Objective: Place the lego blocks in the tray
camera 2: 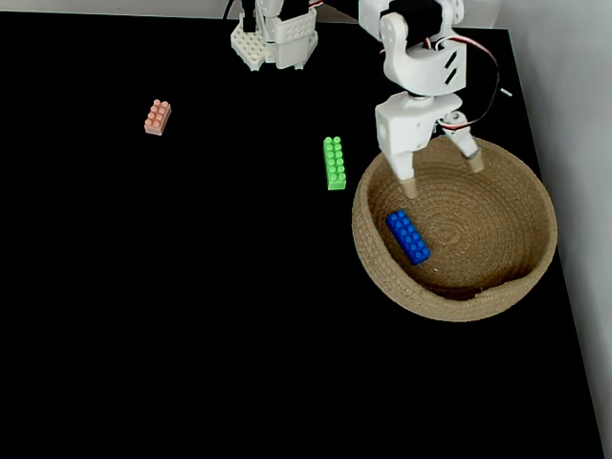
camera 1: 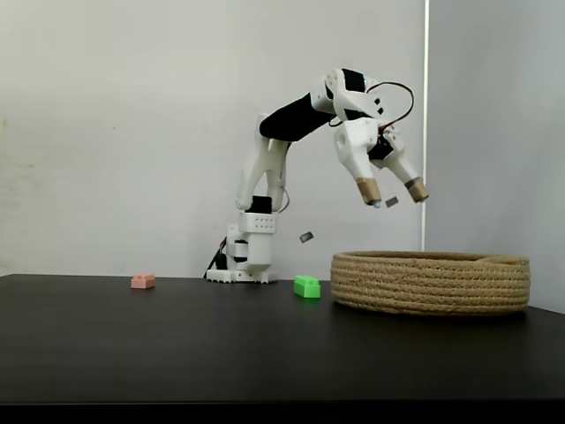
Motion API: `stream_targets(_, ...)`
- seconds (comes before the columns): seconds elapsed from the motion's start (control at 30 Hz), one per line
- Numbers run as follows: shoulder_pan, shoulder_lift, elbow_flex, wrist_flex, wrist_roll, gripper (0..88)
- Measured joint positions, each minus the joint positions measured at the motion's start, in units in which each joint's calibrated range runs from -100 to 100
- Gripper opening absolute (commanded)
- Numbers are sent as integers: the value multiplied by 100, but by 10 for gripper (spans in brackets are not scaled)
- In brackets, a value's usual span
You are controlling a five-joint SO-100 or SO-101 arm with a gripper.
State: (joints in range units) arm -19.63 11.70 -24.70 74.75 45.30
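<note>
Status at inspection: my gripper (camera 1: 394,191) hangs above the tray (camera 1: 431,283), over its rear half as the top-down fixed view has it (camera 2: 439,170). My jaws stand spread, with nothing between them. The side fixed view shows both tan fingertips (camera 1: 369,192) well clear of the tray's rim.

Task items, located against the tray:
- The blue brick (camera 2: 408,236) lies inside the tray, on its floor, toward the left wall in the top-down fixed view. I count this one as done.
- The green brick (camera 2: 334,163) lies on the black table (camera 2: 191,316) just outside the tray's left rim, long axis running roughly front to back in that view. In the side fixed view it sits close beside the tray wall (camera 1: 306,286).
- The salmon-pink brick (camera 2: 158,117) lies well apart from the tray, far to the left (camera 1: 143,281).

Judgement: one of three placed; the step in hand is to fetch the green brick, the nearer one.

Recommendations for doing it well: I should lift clear of the rim before swinging left, so my fingertips do not snag the coiled rope. I should turn my wrist so the jaws close across the green brick's narrow width, not its length. Descent should be straight down, since the brick lies close to the tray wall and a slanted approach may nudge either. Close firmly; smooth plastic may slip.
</note>
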Motion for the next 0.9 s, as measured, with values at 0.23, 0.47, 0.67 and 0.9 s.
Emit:
stream_targets(0.23,765,-1662,2192,-65,103,300)
stream_targets(0.47,1482,-2875,3323,-65,239,274)
stream_targets(0.67,1808,-3138,3959,-32,239,254)
stream_targets(0.9,1930,-3359,5091,-97,220,251)
